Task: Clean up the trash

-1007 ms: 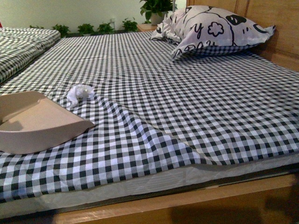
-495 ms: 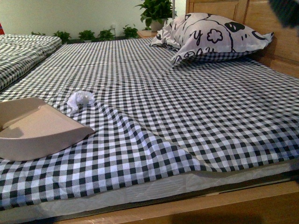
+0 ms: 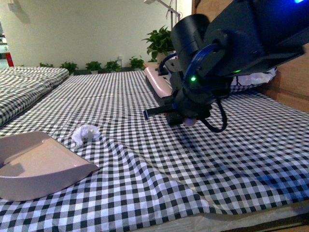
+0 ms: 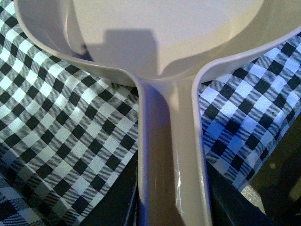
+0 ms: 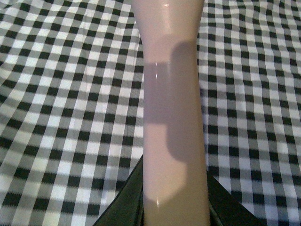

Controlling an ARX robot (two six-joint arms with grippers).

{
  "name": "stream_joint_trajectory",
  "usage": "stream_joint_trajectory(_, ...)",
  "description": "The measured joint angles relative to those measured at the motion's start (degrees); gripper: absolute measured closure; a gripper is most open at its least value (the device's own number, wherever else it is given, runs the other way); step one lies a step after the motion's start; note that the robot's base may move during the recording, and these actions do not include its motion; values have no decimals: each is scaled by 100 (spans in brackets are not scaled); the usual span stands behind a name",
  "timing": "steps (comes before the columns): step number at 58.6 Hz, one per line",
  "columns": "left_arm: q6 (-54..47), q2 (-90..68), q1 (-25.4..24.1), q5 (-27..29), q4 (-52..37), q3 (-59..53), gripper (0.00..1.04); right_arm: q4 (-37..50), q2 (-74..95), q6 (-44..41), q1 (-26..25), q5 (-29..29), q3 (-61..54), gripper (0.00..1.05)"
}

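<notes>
Front view: the trash [image 3: 85,133] lies on the checked bed [image 3: 145,159], just beyond the dustpan [image 3: 41,166] at the near left edge. The right arm [image 3: 217,53] hangs over the middle, leaving open bedding between it and the wad.

Left wrist view: the left gripper [image 4: 173,207] pinches the dustpan's handle [image 4: 171,155].

Right wrist view: the right gripper [image 5: 175,207] clamps the brush handle [image 5: 173,108]. No readable writing.
</notes>
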State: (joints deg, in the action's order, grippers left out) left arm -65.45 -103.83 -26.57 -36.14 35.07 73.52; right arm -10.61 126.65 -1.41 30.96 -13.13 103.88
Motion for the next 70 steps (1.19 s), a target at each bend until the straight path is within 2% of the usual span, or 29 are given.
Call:
stream_joint_trajectory(8,0,0,0,0,0,0,77,-262,444,-144,61,-225,706,86)
stream_joint_trajectory(27,0,0,0,0,0,0,77,-962,1460,-608,236,-1241,1799,86)
stream_joint_trajectory(39,-2,0,0,0,0,0,77,-1464,2122,-721,452,-1499,2640,86)
stream_joint_trajectory(52,-4,0,0,2,0,0,77,-1875,2682,-824,769,-1453,3740,86)
stream_joint_trajectory(60,-4,0,0,0,0,0,77,-1910,2804,-901,981,-1423,3814,86)
stream_joint_trajectory(63,-4,0,0,0,0,0,77,-1943,2736,-942,1029,-1163,3698,86)
stream_joint_trajectory(70,-4,0,0,0,0,0,77,-2026,2262,-1117,1043,-166,3075,86)
